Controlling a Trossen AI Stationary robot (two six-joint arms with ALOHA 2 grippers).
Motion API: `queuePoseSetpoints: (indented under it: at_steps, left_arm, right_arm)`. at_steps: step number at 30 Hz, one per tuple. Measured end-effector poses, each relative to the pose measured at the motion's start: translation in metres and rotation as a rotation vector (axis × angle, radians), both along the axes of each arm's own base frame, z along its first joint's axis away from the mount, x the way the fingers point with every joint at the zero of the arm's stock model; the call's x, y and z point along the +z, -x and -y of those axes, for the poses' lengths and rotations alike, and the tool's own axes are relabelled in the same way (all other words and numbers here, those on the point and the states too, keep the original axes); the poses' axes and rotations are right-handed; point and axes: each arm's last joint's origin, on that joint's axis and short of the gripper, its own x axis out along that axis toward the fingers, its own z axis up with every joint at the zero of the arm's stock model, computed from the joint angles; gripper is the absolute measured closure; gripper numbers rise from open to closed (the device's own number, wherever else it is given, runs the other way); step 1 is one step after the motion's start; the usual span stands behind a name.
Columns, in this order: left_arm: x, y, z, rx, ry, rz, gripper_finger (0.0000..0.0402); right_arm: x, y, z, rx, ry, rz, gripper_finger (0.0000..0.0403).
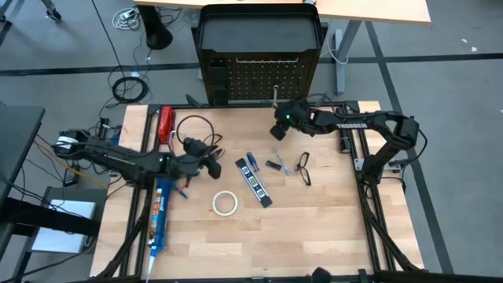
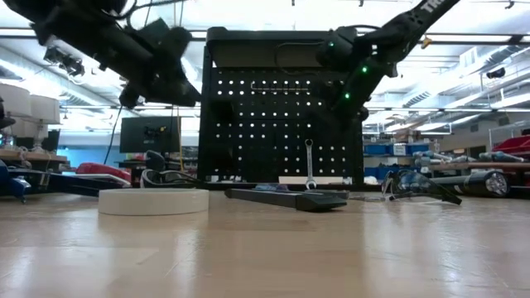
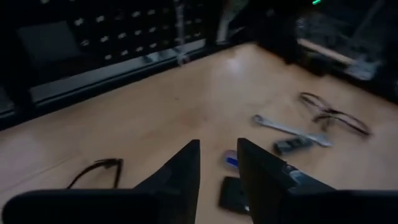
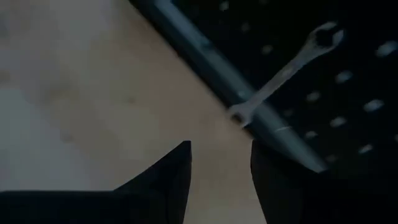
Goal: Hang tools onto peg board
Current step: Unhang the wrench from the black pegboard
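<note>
a: how far along is the task being judged?

b: barely begun. one silver wrench (image 2: 309, 164) is being shown hanging on the peg board (image 1: 259, 75); on the table (image 1: 314, 228) the tape roll (image 1: 225, 203), screwdriver (image 1: 252, 163), two safety glasses (image 1: 303, 167) and a second wrench (image 3: 283, 127) are still lying.

a: and the grippers?

b: the right gripper (image 4: 221, 171), fingers spread and empty, is being held just before the hung wrench. the left gripper (image 3: 217, 168), likewise spread, is hovering to the left of the screwdriver.

A silver wrench (image 4: 283, 73) leans on the upright black peg board (image 1: 259, 75); tape roll (image 1: 225, 203), screwdriver (image 1: 251, 163) and glasses (image 1: 304, 168) lie flat on the table
</note>
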Motion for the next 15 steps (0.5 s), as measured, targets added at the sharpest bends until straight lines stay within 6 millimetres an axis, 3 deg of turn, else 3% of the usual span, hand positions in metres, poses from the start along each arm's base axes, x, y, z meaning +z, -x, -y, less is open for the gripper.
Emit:
queuePoseSetpoints:
  at_steps: [8, 15]
  left_arm:
    - [-0.007, -0.011, -0.017, 0.1, 0.035, 0.055, 0.0296]
    - [-0.012, -0.025, -0.019, 0.105, 0.037, 0.119, 0.0297]
  right_arm:
    - [0.011, 0.01, 0.034, 0.048, 0.169, -0.047, 0.0237]
    - [0.014, 0.011, 0.04, 0.135, 0.296, -0.172, 0.0237]
